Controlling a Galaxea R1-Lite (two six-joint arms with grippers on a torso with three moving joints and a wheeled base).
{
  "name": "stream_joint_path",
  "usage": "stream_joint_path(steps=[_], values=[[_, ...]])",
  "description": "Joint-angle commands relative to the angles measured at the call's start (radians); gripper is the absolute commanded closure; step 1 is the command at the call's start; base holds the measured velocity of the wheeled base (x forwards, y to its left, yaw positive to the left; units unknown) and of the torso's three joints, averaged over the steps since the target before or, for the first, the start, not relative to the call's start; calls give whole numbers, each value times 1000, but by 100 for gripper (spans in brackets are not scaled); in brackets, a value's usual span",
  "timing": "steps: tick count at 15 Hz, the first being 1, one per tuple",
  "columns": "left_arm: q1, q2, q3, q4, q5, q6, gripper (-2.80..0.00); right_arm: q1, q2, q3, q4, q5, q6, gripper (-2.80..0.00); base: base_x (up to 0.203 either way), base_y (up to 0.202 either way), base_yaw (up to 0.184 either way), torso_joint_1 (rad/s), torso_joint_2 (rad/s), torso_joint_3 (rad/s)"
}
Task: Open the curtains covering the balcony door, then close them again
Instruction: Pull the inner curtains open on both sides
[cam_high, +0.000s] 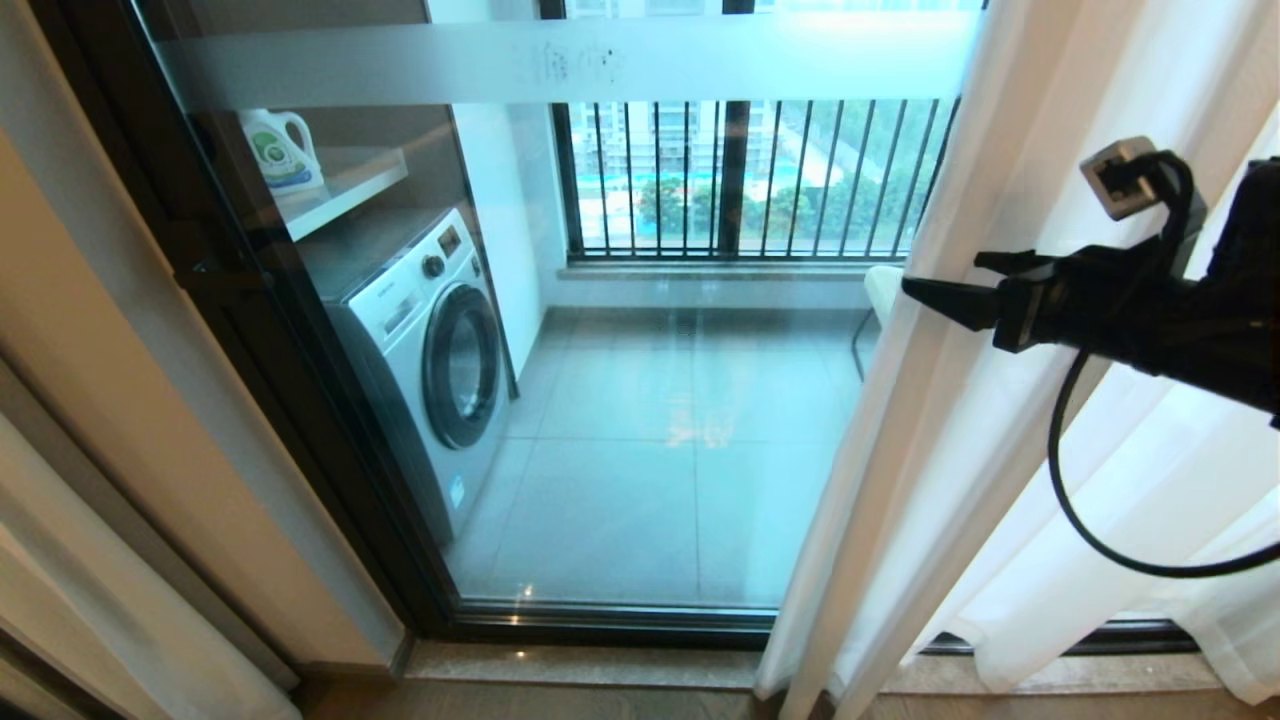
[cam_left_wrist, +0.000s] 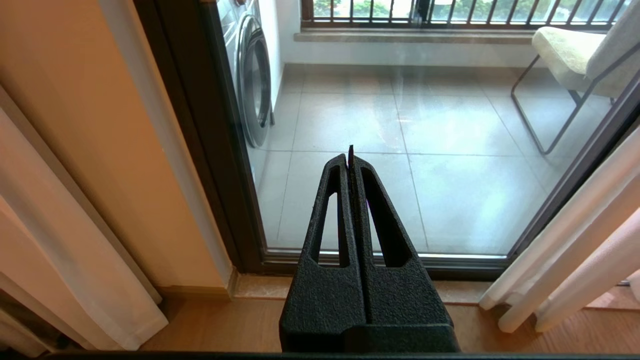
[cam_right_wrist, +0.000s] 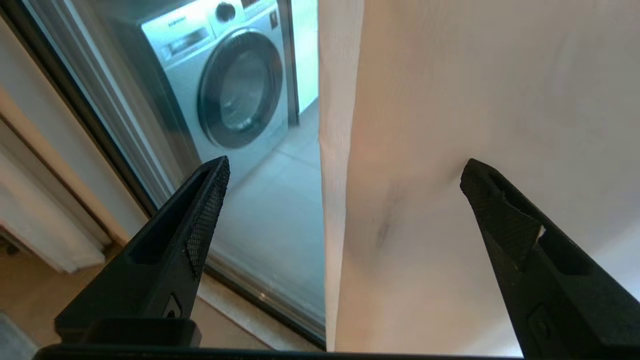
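Glass balcony door (cam_high: 640, 400) largely uncovered, sheer white curtains (cam_high: 960, 430) gathered at its right side.

Through the glass stand a washing machine (cam_high: 430, 350) on the left and a black railing (cam_high: 750, 180) at the far end. The right gripper (cam_high: 950, 285) reaches from the right, jaws spread wide around the curtain's leading edge, not pinching it. The left gripper (cam_left_wrist: 350, 155) points level toward the door, jaws pressed together, empty.

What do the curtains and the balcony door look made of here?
Curtains: thin white woven fabric, matte; daylight glows through the soft folds. Balcony door: clear glass with a frosted band, glossy; it shows reflections, framed in dark, probably metal, profiles.
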Motion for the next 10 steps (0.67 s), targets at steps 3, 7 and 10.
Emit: stream_joint_path(steps=[3,7,10], values=[[0,0,0,-1,0,0,0,16,92,-20,-103,-124,17,-280,0,0,0,0,0,0],[0,0,0,-1,0,0,0,53,122,-10,-201,-155,65,-280,0,0,0,0,0,0],[0,0,0,-1,0,0,0,63,133,-14,-221,-171,66,-280,0,0,0,0,0,0]])
